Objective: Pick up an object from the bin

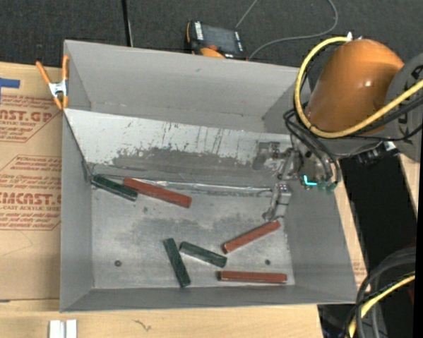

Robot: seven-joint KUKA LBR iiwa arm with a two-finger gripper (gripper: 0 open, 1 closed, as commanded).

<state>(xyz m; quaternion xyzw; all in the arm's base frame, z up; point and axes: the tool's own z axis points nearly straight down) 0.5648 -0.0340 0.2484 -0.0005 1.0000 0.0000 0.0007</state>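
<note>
A slanted red bar (252, 236) is seen on the right half of the floor of the grey metal bin (75, 214), with one end pointed up and to the right and the other down and to the left. It is a narrow, straight stick of dull brick red, laid flat on the metal. The gripper (277, 205) is lowered to just above the bar's upper right end. Whether that end is touched cannot be made out, and whether the gripper is open or closed cannot be told either.

The arm is reached in from the right, over the bin's right side, and the wrist is turned so that the gripper is pointed steeply down at the floor. The wrist is capped by a rounded orange cover (350, 84), around which yellow cables (305, 78) are looped.

Below the slanted bar, a level red bar (253, 277) is laid along the front wall. To its left, two dark green sticks are found close together: a gently tilted green bar (203, 254) and a steeper green bar (177, 262), their upper left ends near each other. Well apart, at the back left of the floor, a long red bar (157, 192) is laid, with a far green bar (114, 187) against its left end.
</note>
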